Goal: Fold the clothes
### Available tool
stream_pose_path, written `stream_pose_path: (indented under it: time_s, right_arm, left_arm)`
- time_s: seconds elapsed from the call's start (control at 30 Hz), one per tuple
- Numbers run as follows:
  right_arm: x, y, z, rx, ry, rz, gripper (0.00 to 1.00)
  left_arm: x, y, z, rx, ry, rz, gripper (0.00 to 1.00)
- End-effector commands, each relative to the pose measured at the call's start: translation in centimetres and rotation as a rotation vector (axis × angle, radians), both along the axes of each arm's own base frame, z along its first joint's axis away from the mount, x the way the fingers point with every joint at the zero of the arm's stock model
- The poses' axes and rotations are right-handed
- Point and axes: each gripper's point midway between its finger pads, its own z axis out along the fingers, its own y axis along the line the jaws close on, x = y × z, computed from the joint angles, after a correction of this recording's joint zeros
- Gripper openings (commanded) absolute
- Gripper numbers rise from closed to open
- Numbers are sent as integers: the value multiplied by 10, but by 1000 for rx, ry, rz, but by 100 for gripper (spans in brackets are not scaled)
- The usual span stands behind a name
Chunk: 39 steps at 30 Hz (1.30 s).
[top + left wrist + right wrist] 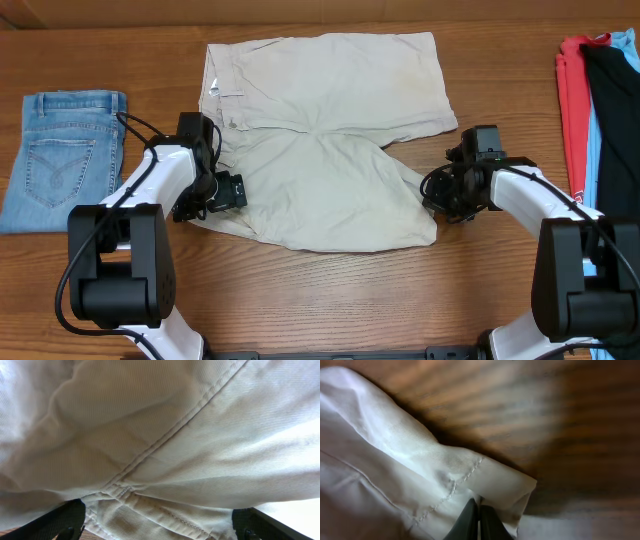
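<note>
The clothes, a pale beige pair of shorts (330,130), lie spread across the middle of the table, with the near leg folded over at an angle. My left gripper (226,192) sits at the shorts' left edge. Its jaws are open wide, with a stitched seam of the cloth (160,440) bunched between the two black fingers (65,521). My right gripper (433,195) is at the near leg's right corner. In the right wrist view this gripper (479,519) is shut on the hemmed corner (505,482), and a thin fold of cloth is pinched between the fingertips.
Folded light-blue jeans (62,155) lie at the far left. A pile of red (571,110), light-blue (593,140) and black (618,110) garments lies at the right edge. Bare wooden table (320,290) runs along the front.
</note>
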Motion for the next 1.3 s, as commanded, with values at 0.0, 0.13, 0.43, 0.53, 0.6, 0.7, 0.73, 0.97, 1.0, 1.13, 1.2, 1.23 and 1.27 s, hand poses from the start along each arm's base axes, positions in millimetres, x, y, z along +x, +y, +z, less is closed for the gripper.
stream_pose_path:
  time_s: [0.0,0.13,0.43,0.53,0.6,0.7,0.73,0.97,1.0,1.13,1.2,1.23,1.27]
  right_arm:
    - [10,-8,16,-1,-6,-24,4]
    - [22,-30,57,-4,-33,-80,4]
    - [53,-110,117,-60,-156,-216,4]
    - [54,-126,112,-103,-153,-248,11]
    - [55,-133,108,-136,-150,-255,18]
    - [59,-140,104,-172,-156,-260,18]
    - [59,-140,103,-173,-158,-247,19]
    - [6,-113,89,-79,69,-219,22]
    - [-3,-109,86,-70,107,-214,22]
    - [-32,-75,68,30,202,-139,23]
    - [-45,-51,57,101,222,-68,23]
    - [-51,-41,51,119,232,-45,23]
    - [-56,-34,44,128,239,-24,23]
  left_arm:
    - [-38,5,-41,50,163,-23,97]
    - [-38,5,-41,50,162,-23,97]
    - [-38,5,-41,50,161,-23,97]
    - [-38,5,-41,50,163,-23,97]
    - [-38,5,-41,50,163,-23,97]
    - [-38,5,-41,50,163,-23,97]
    - [-38,5,-41,50,163,-23,97]
    - [-38,5,-41,50,164,-23,97]
    - [-38,5,-41,50,162,-23,97]
    - [-37,5,-41,50,161,-23,97]
    - [-37,5,-41,50,161,-23,97]
    - [-37,5,-41,50,161,-23,97]
    - [-37,5,-41,50,161,-23,97]
